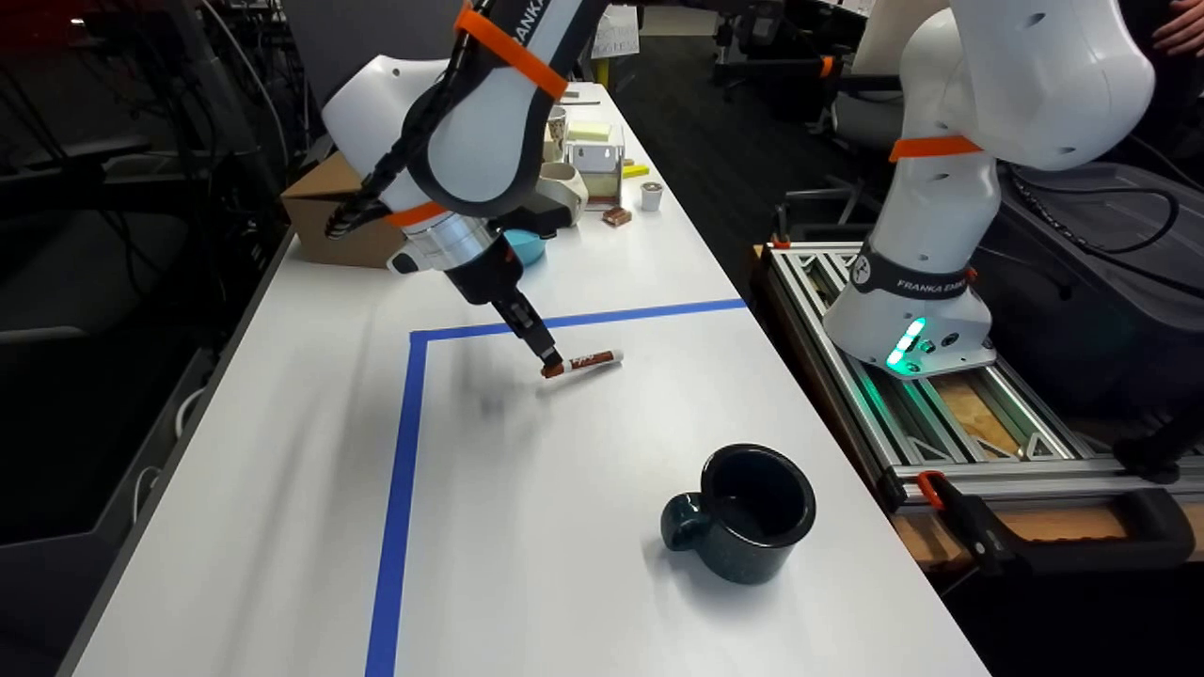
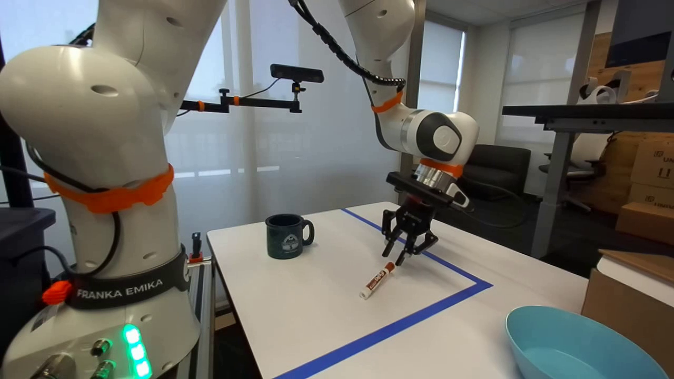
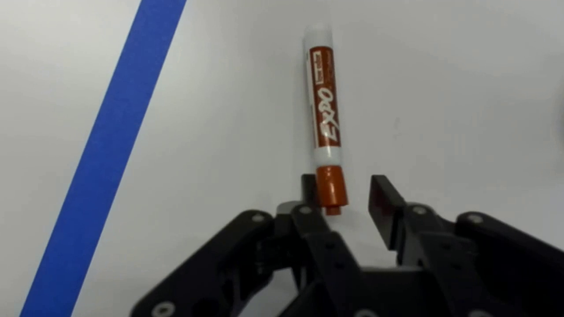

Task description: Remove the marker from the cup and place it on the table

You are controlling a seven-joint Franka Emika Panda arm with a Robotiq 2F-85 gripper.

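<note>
The marker (image 3: 325,97), red-orange and white with an orange cap, is at the white table (image 1: 527,527) inside the blue tape outline. A shadow shows just under it in an exterior view (image 1: 594,360); I cannot tell whether its whole length touches the table. It also shows in an exterior view (image 2: 377,281). My gripper (image 3: 354,189) is open, with the cap end between its fingers, close against the left finger and apart from the right one. The gripper (image 2: 394,258) points down at the table. The dark mug (image 1: 752,550) stands upright, apart from the marker; it also shows in an exterior view (image 2: 281,243).
Blue tape (image 1: 400,508) marks the table. A light-blue bowl (image 2: 574,337) and a cardboard box (image 2: 626,310) stand outside the tape. A beige mug (image 1: 564,183), a small white cup (image 1: 651,196) and other items stand at the table's far end.
</note>
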